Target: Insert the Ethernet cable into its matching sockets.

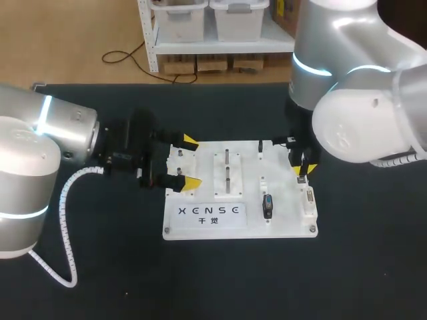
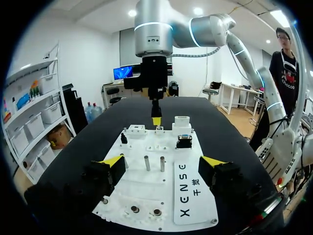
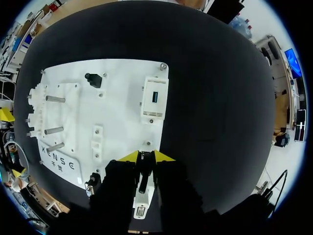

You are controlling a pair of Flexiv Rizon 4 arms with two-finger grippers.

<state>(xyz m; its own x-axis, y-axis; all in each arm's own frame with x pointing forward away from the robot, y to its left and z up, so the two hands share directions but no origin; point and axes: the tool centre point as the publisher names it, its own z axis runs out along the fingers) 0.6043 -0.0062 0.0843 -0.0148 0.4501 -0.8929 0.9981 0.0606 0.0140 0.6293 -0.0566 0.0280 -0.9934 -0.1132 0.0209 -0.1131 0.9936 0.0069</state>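
Observation:
A white fixture board [image 1: 200, 223] lies mid-table. My right gripper [image 1: 301, 167] hangs over its right edge, shut on a short black Ethernet plug [image 3: 143, 176] held upright between the yellow tips [image 3: 146, 156]. Directly under the plug sits a small white socket block [image 3: 141, 208] at the board's edge. From the left wrist, that gripper [image 2: 156, 120] shows at the board's far end. My left gripper [image 1: 189, 162] stands open at the board's left edge, its fingers [image 2: 112, 162] wide apart on either side of the board's near end, holding nothing.
On the board stand three tall metal pegs [image 1: 227, 170], a black connector [image 1: 267, 205], a white block with a blue port [image 3: 154, 98] and a small black post [image 3: 94, 78]. Dark tabletop [image 1: 373, 253] surrounds the board.

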